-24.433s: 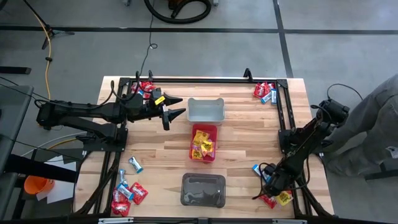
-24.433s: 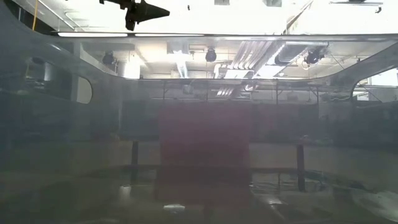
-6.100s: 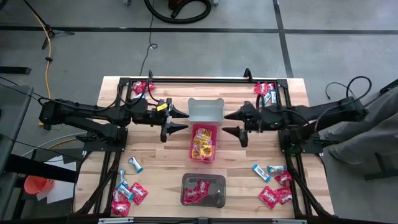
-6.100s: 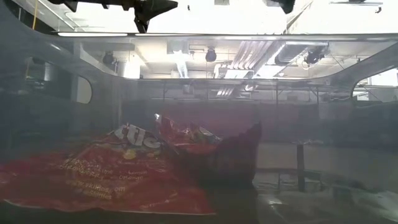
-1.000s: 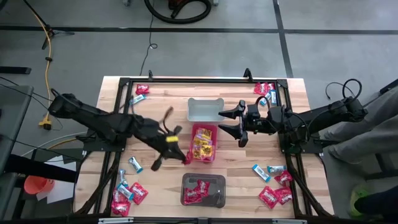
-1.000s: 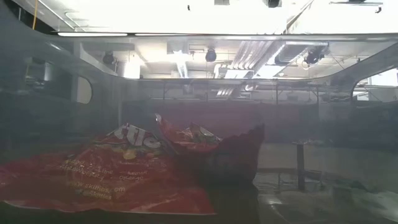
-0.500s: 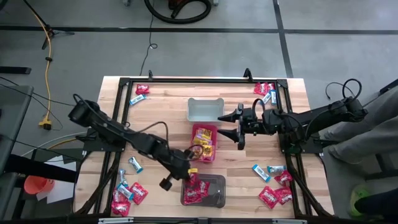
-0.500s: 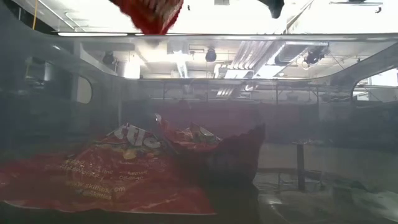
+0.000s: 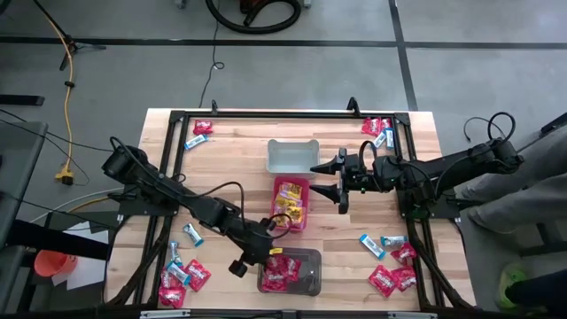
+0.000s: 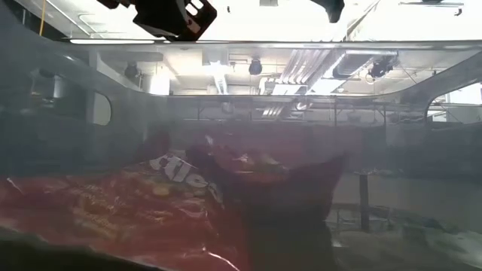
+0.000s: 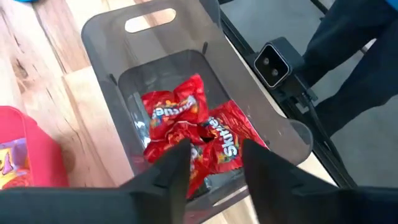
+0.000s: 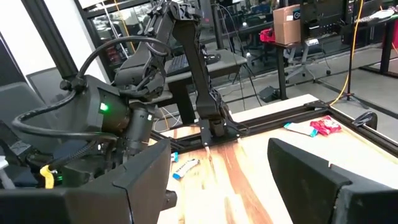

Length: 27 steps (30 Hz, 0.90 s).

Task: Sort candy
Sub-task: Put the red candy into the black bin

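Now, far left: loose red and blue-white candy packets (image 9: 182, 275) at table's near-left corner, unsorted; left gripper (image 9: 264, 252) over dark translucent rectangular bin (image 9: 312, 282), fingers parted, nothing between them; red wrapped candy packets (image 11: 186, 127) lying inside bin; right gripper (image 9: 337, 180) beside pink plastic bin (image 9: 278, 183), jaws wide, empty. Risk: fingertip catching bin rim on withdrawal, dragging bin askew; crumpled packet springing over low wall.

Table (image 9: 230, 159): pale wood planks, matt, visible grain. Grey bin (image 11: 261, 124): smooth translucent plastic. Candy (image 11: 180, 124) inside that bin: glossy crinkled red wrappers.
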### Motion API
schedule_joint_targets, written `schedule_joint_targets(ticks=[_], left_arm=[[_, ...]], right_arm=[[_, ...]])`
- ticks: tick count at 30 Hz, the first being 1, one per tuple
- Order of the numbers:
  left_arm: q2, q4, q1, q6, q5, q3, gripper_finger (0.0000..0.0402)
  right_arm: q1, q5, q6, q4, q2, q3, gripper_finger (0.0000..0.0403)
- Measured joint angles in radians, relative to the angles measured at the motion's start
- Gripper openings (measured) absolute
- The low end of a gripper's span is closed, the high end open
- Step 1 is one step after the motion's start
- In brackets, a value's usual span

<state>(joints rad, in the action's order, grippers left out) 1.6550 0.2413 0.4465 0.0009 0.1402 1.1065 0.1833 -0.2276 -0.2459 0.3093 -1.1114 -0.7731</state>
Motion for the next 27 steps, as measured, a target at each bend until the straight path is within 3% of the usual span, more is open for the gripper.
schedule_joint_targets(ticks=[4, 8, 16, 19, 23, 27], left_arm=[[-0.012, 0.013, 0.000, -0.027, 0.000, 0.000, 0.0188], [-0.057, 0.066, -0.018, -0.052, 0.002, 0.000, 0.0215], [-0.282, 0.200, -0.138, -0.122, -0.006, 0.000, 0.0217], [-0.385, 0.198, -0.201, -0.122, -0.071, 0.000, 0.0216], [-0.503, 0.153, -0.294, -0.115, -0.145, -0.004, 0.0216], [-0.610, -0.026, -0.378, -0.105, -0.153, -0.085, 0.0216]], right_arm=[[0.000, 0.000, -0.011, 0.000, 0.000, 0.000, 0.0263], [0.000, 0.000, -0.015, 0.000, 0.000, 0.000, 0.0263], [0.000, 0.000, -0.008, 0.002, 0.000, 0.000, 0.0263], [-0.001, 0.000, -0.004, 0.005, 0.000, 0.000, 0.0263], [-0.012, 0.000, -0.028, 0.009, 0.000, 0.000, 0.0263], [-0.024, -0.001, -0.045, 0.028, 0.000, 0.000, 0.0263]])
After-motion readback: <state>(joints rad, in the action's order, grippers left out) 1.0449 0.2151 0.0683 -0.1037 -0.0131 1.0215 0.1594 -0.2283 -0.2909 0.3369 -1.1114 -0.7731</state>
